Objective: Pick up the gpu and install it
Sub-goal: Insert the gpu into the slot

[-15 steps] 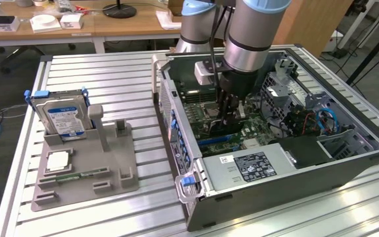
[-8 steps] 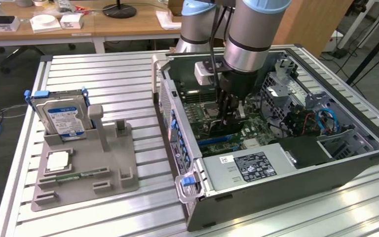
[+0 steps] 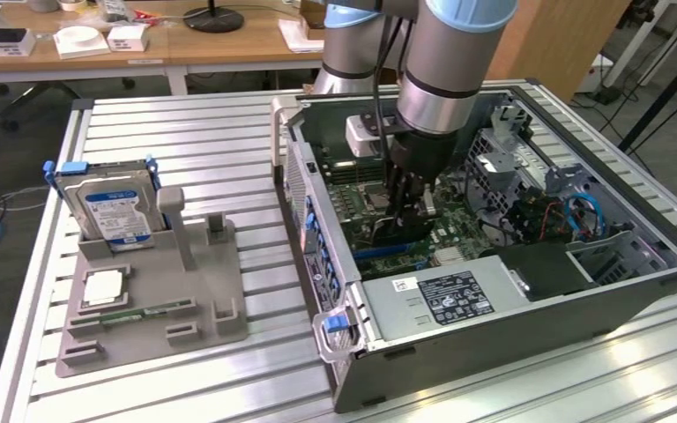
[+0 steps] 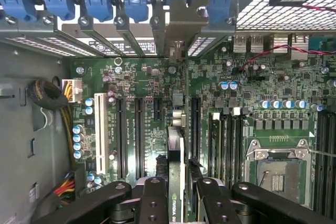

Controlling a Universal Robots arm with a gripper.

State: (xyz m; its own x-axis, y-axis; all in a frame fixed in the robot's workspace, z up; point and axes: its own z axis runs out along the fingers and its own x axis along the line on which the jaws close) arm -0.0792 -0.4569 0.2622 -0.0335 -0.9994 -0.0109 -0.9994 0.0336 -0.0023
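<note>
While I watch the exterior view, the arm reaches down into the open pc case (image 3: pixel 621 291) and the gripper (image 3: pixel 407 211) sits low over the motherboard (image 3: pixel 356 189) w/ the gpu (image 3: pixel 388 231) hanging edge-on under it. PSU (image 3: pixel 450 300) carries a white label, text too small to read. On the table (image 3: pixel 197 123), a grey holder (image 3: pixel 162 308) keeps a hard drive (image 3: pixel 109 207) w/ blue label upright, memory stick (image 3: pixel 145 311) lying flat.

Wrist view: fingers (image 4: pixel 153 203) pinch the gpu (image 4: pixel 176 174) from both sides; I read "NVIDIA" partly on its edge. Card stands over the slots (image 4: pixel 139 137), its bracket (image 4: pixel 181 22) up at the rear slot openings by the blue clips (image 4: pixel 97 3)
</note>
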